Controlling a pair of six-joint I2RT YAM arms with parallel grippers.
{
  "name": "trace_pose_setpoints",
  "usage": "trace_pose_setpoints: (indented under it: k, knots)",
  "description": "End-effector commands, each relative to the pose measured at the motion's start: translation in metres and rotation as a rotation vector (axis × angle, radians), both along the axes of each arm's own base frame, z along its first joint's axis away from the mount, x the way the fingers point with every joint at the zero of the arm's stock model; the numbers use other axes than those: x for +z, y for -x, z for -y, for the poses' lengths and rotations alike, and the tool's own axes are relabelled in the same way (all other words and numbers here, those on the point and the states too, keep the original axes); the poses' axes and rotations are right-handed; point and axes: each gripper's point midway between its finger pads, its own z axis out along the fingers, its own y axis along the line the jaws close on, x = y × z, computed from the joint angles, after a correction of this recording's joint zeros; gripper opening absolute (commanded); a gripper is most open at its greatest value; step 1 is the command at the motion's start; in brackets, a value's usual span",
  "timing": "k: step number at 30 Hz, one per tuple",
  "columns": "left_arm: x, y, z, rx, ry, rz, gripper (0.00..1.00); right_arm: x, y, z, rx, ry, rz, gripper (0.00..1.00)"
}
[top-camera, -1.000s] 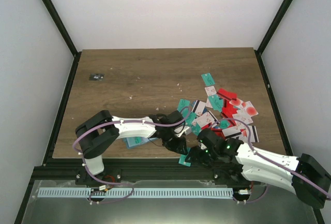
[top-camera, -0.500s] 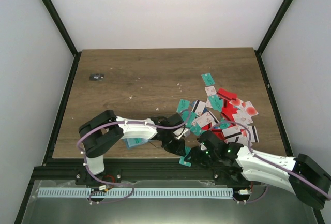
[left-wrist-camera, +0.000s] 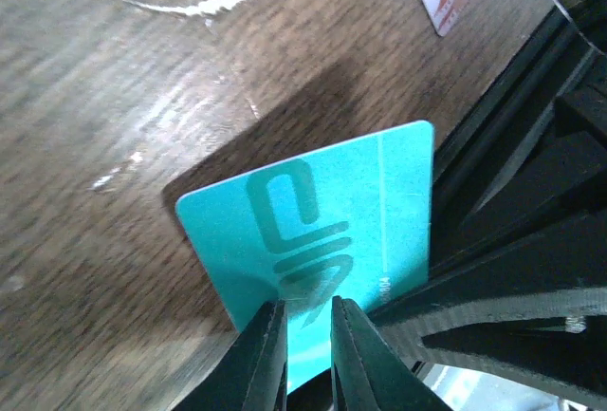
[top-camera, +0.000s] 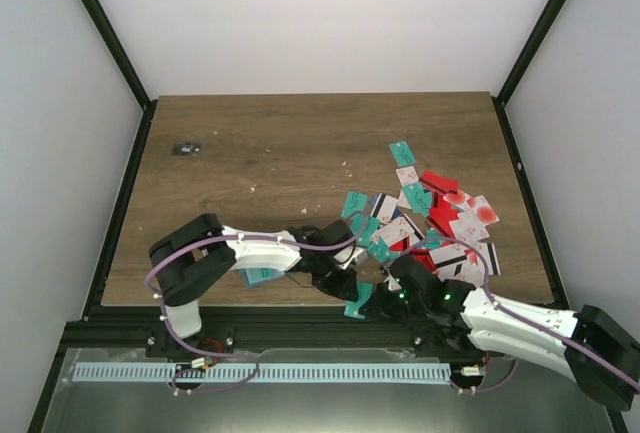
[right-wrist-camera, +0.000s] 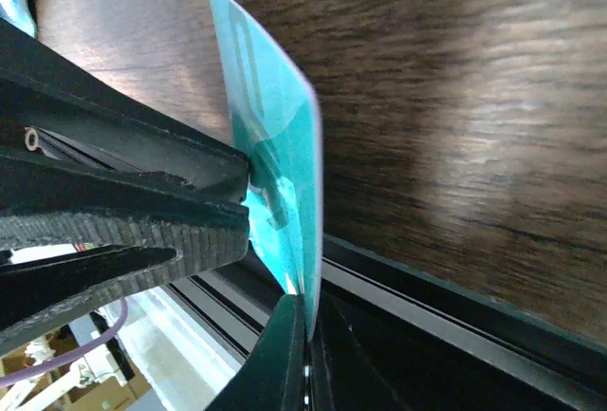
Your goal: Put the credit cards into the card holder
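Teal credit card [left-wrist-camera: 322,212], pinched by right end effector [right-wrist-camera: 305,321], unclear overhead.

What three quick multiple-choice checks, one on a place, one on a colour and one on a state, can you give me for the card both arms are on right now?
1. Where is the held card?
A. at the near edge of the table, between the left gripper and the right gripper
B. at the far left corner
C. at the far right corner

2. What colour is the held card?
A. red
B. teal
C. black

3. How is the right gripper?
A. wide open
B. shut on the held card
C. out of view

Answers:
1 A: the top view shows it at the near edge, where both arms meet.
2 B: both wrist views show a teal face.
3 B: its fingers pinch the card's edge in the right wrist view.
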Motion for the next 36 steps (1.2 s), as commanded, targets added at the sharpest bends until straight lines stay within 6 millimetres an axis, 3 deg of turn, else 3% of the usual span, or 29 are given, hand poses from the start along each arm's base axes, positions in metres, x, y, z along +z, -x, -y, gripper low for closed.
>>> trace_pose_setpoints:
  k: [1, 6, 17, 28, 32, 36]
  knots:
    - [0.005, -0.005, -0.009, 0.034, -0.030, 0.054, 0.16, -0.010, -0.006, 0.013, -0.068, 0.054, 0.008, 0.01]
    - [0.045, -0.020, -0.013, 0.071, 0.003, 0.152, 0.18, 0.020, -0.014, 0.002, -0.049, 0.000, 0.064, 0.01]
    - [0.117, -0.050, -0.060, 0.241, 0.058, 0.265, 0.23, 0.107, -0.044, -0.026, 0.047, -0.037, 0.245, 0.01]
    - [0.174, -0.049, -0.109, 0.335, 0.141, 0.336, 0.26, 0.172, -0.081, -0.051, 0.145, -0.075, 0.387, 0.01]
    - [0.188, -0.051, -0.122, 0.365, 0.143, 0.365, 0.44, 0.188, -0.094, -0.060, 0.172, -0.081, 0.427, 0.01]
    - [0.203, -0.058, -0.131, 0.417, 0.148, 0.408, 0.78, 0.212, -0.110, -0.069, 0.190, -0.100, 0.490, 0.01]
